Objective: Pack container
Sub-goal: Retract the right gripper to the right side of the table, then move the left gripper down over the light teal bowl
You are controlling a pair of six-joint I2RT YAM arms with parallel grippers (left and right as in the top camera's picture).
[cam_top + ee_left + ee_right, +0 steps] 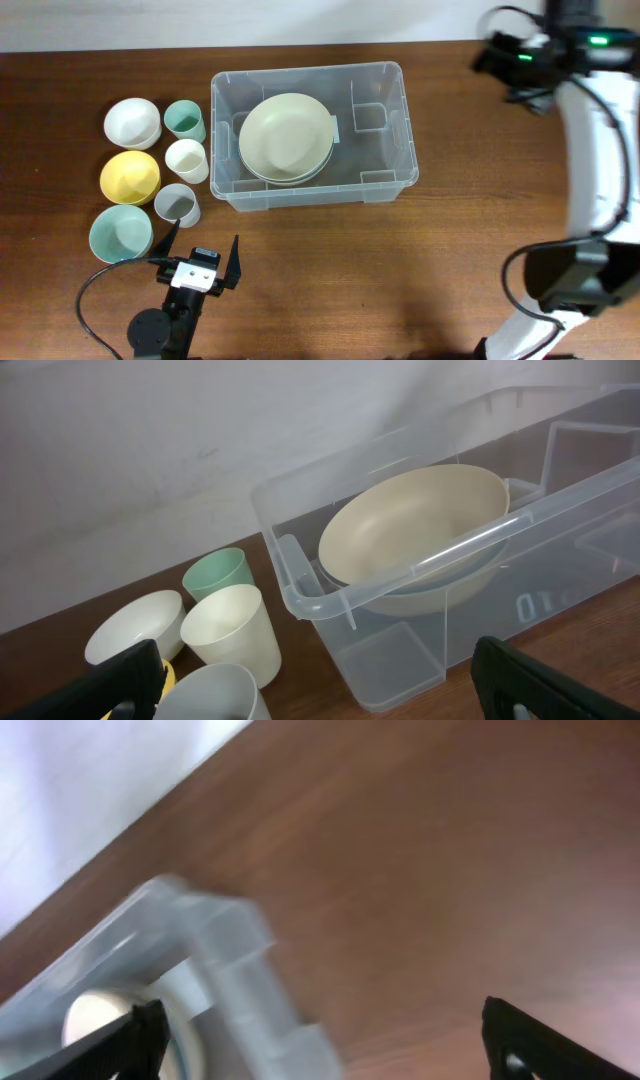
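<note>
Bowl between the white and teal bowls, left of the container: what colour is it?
The bowl is yellow; the overhead view shows it best.

Left arm (160,322): low at the near side of the overhead view, dark, with a cable looping beside it.
Left gripper (202,243): pointed toward the far side; jaws spread wide, left fingers (125,682) showing in the bottom corners of the left wrist view.
Right arm (592,150): long white link rising from a dark base joint at the near right to the far right.
Right gripper (503,56): at the far right, turned leftward; jaws spread wide, right fingers (135,1038) at the lower edges of a blurred wrist view.
</note>
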